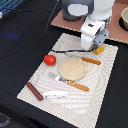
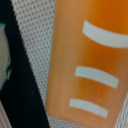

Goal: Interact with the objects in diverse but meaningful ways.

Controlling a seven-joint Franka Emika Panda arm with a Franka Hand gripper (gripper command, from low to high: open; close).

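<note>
The yellow-orange ridged bread block lies at the far edge of the white placemat. My gripper is low right over it, and its fingers are hidden, so I cannot tell how the jaws stand. The wrist view shows the block very close, orange with white stripes, lying on the mat's mesh. The tan round plate sits mid-mat, with the red tomato beside it. The orange-handled knife and fork flank the plate. The sausage stick and the white fish-like piece lie near the front.
The mat lies on a black tablecloth. A brown board with a bowl is behind, at the exterior view's right. A black cable runs down left of the arm and across the mat to the gripper.
</note>
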